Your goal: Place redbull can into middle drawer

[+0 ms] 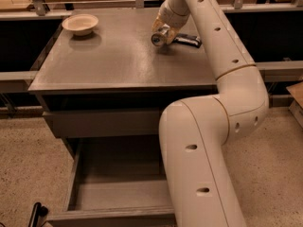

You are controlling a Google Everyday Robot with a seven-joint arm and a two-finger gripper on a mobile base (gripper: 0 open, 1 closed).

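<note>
The redbull can (158, 38), slim and silver with a shiny round top, is tilted with its top toward the camera at the back right of the grey cabinet top (118, 56). My gripper (164, 31) reaches down from the white arm and is shut on the can, just above the surface. The middle drawer (111, 216), a wide shallow grey tray, stands pulled open low at the front of the cabinet, with nothing in the part I see. The arm's lower section hides the drawer's right side.
A flat dark packet (187, 40) lies just right of the can. A cream bowl (80, 23) sits at the back left of the top. A closed plain grey front panel (104, 123) is above the open drawer. Speckled floor lies on both sides.
</note>
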